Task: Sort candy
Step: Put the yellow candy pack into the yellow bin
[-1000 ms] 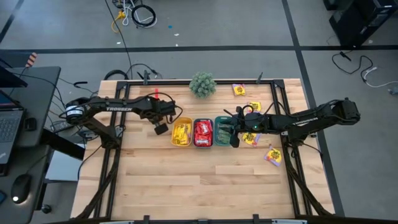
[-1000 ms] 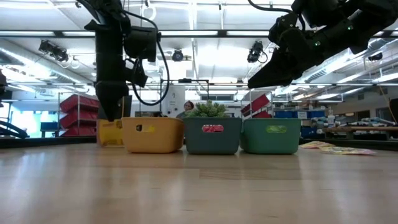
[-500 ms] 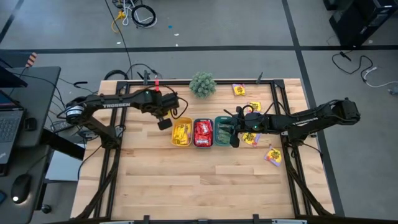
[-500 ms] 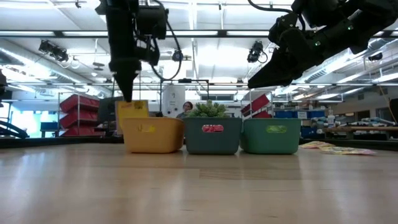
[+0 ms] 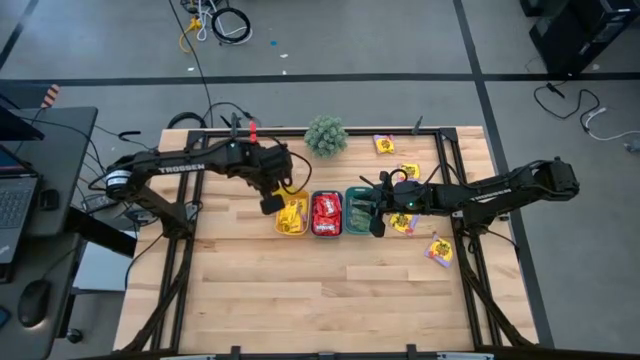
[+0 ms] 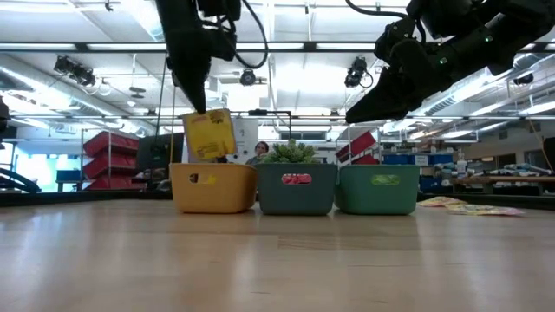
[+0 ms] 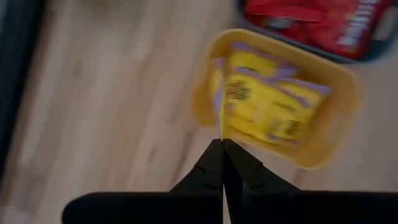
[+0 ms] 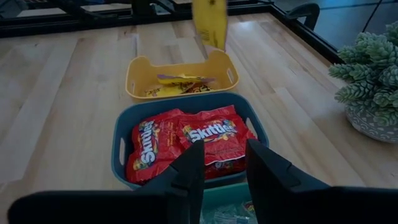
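My left gripper (image 5: 270, 203) is shut on a yellow candy packet (image 6: 208, 135) and hovers at the left end of the yellow tray (image 5: 291, 215). That tray holds more yellow packets (image 7: 267, 109). The packet also shows in the right wrist view (image 8: 210, 22), above the tray. Red packets (image 8: 186, 142) fill the blue-grey tray (image 5: 326, 213). My right gripper (image 8: 224, 163) is open, hanging over the green tray (image 5: 358, 211), touching nothing. Loose yellow packets lie flat at the table's right (image 5: 404, 222), (image 5: 438, 250), (image 5: 384, 144). My left gripper pinches the yellow packet between its two fingers by the upper edge (image 6: 201, 117). The fingers come from above, pointing down. The packet hangs below them, lifted clear and slightly tilted, over the yellow tray's left rim (image 6: 178, 169). The left wrist view shows it edge-on (image 7: 221, 127).
The three trays stand side by side at the table's middle (image 6: 296, 188), (image 6: 377, 189). A spiky green plant ball (image 5: 326, 135) sits at the far edge behind them. Another yellow packet (image 5: 409, 171) lies right of the trays. Bare wood stretches across the near half (image 5: 320, 290).
My left gripper, shut on the yellow packet, has risen and moved toward the table's right, from beside the yellow tray to above its left end. The packet, low by the tabletop before, now hangs clear above the tray's rim. My right arm has kept still.
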`<state>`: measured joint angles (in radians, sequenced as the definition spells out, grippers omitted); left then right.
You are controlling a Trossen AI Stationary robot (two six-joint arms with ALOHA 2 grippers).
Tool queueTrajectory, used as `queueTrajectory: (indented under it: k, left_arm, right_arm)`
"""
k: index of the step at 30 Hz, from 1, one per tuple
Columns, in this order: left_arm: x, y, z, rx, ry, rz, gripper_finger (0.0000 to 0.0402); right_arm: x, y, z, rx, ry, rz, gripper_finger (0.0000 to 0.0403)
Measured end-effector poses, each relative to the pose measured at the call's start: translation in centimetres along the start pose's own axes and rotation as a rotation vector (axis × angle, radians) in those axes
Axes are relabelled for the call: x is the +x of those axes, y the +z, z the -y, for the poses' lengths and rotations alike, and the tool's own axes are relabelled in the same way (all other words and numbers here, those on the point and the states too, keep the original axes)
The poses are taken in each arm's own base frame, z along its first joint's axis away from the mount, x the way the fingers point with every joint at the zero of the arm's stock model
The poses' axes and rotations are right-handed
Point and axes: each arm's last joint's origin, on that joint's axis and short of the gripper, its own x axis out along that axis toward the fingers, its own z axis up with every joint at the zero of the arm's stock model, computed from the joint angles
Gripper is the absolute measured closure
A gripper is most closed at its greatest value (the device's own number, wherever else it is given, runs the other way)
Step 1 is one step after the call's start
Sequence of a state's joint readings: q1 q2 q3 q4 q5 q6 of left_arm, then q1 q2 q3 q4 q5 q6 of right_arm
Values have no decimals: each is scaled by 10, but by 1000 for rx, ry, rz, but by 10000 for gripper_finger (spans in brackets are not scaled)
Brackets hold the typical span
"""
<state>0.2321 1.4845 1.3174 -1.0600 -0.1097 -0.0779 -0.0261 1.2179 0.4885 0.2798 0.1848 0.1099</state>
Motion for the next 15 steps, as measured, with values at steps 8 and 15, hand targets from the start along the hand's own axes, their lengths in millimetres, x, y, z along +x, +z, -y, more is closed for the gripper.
queueTrajectory:
  k: [8, 15]
  left_arm:
    - [-3, 6, 22, 71, -235, 66, 401]
    - [21, 3, 24, 70, -317, 38, 401]
  right_arm:
    - [0, 0, 0, -1, 0, 0, 302]
    - [0, 0, 0, -1, 1, -1, 301]
